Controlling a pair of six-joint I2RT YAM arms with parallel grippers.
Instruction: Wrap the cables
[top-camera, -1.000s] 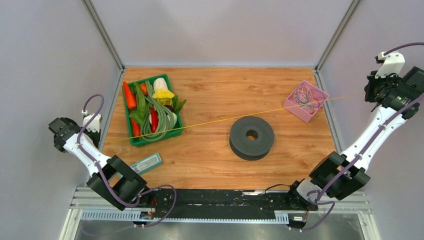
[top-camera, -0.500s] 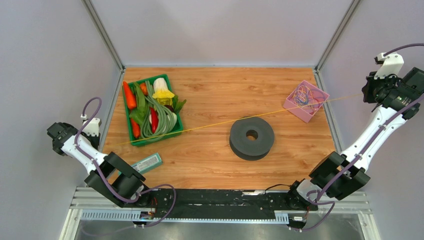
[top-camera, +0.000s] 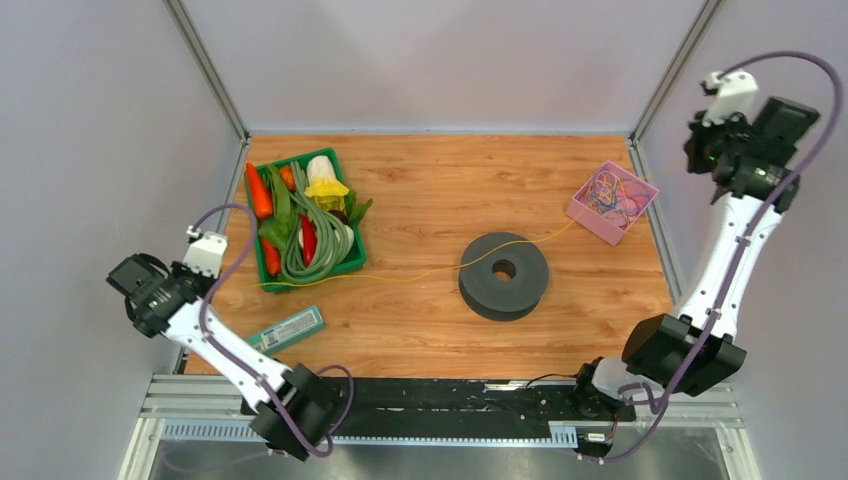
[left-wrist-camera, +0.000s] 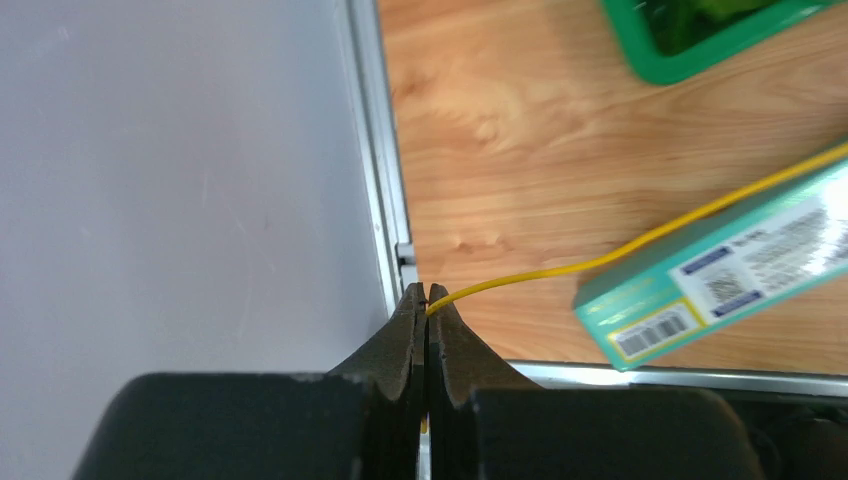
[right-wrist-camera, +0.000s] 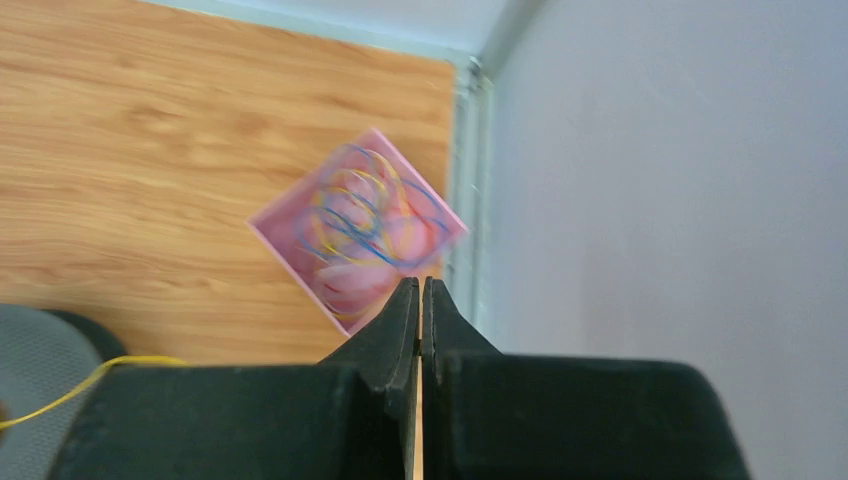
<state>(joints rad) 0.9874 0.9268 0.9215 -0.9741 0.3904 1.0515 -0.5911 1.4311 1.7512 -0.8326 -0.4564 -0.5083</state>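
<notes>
At near left, my left gripper (left-wrist-camera: 427, 290) and, far right, my right gripper (right-wrist-camera: 420, 283) each pinch the yellow cable (left-wrist-camera: 600, 262).

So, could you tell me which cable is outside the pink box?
The yellow cable, running from left gripper to right gripper; the other cables lie tangled in the pink box.

Green vegetable tray (top-camera: 330, 271), grey ring (top-camera: 480, 275), teal box (top-camera: 288, 328), pink bin (top-camera: 595, 228)

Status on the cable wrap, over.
Left gripper, right gripper shut on yellow cable ends. Cable slack, unwrapped. Spool, pink box along its line.
</notes>
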